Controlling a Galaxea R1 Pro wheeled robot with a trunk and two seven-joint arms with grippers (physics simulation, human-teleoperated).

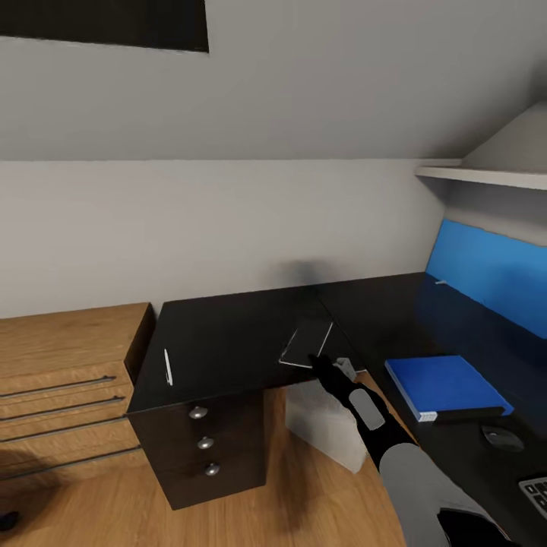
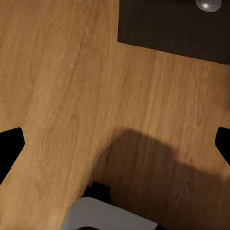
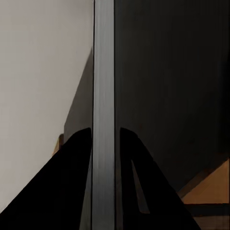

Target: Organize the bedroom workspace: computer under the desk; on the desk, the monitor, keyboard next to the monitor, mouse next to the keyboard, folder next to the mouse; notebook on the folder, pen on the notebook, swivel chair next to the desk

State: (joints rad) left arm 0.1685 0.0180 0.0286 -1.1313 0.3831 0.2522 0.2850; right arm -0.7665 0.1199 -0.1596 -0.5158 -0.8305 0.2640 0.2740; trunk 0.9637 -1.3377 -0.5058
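lower left of the head view, an oak dresser (image 1: 61,372) stands beside the black counter (image 1: 228,342), where a pen (image 1: 168,367) lies near its left edge. at centre, the right claw (image 1: 319,366) is clamped on the edge of the dark notebook (image 1: 306,343), tilting it off the counter. to the right lie the blue folder (image 1: 441,386), then the mouse (image 1: 501,436). the left claw (image 2: 115,143) hangs spread apart over the floor (image 2: 62,81), holding nothing.

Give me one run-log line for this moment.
right gripper: shut on notebook edge, over desk | folder, mouse: on desk | pen: desk's left end
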